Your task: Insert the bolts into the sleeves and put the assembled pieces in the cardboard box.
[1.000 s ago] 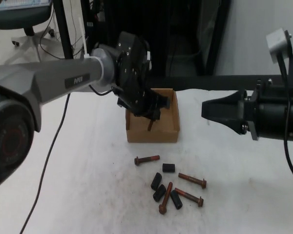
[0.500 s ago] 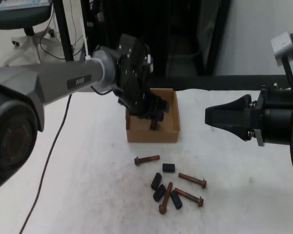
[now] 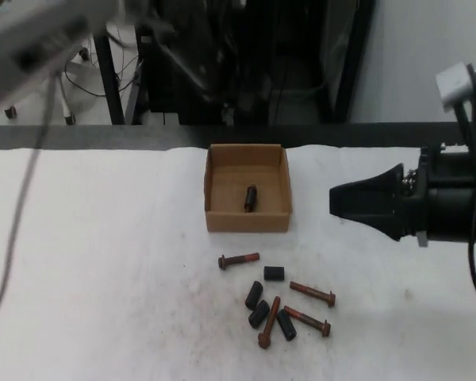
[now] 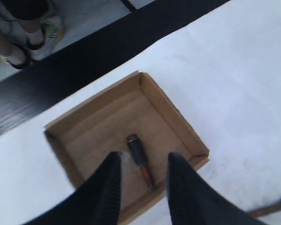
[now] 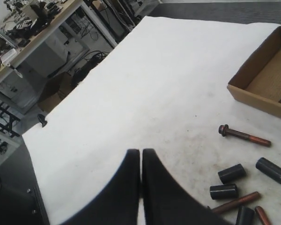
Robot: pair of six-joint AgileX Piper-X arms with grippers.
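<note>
Cardboard box (image 3: 247, 224) holds one assembled piece (image 3: 250, 198); our left tool (image 4: 145, 157) hangs above, spread, empty. Right tool (image 5: 140, 153) pinched closed, empty. We'd take lone bolt (image 3: 239, 259) mid-shank, then nearest sleeve (image 3: 274, 273), both loose on worktop (image 3: 103, 278).

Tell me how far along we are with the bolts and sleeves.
Done: one assembled piece lies in the cardboard box. In hand: nothing. The left pincer is open above the box, and the right pincer is shut over the bench; both are empty. Left: four bolts and four sleeves lie loose on the bench, so about four assemblies remain.
</note>
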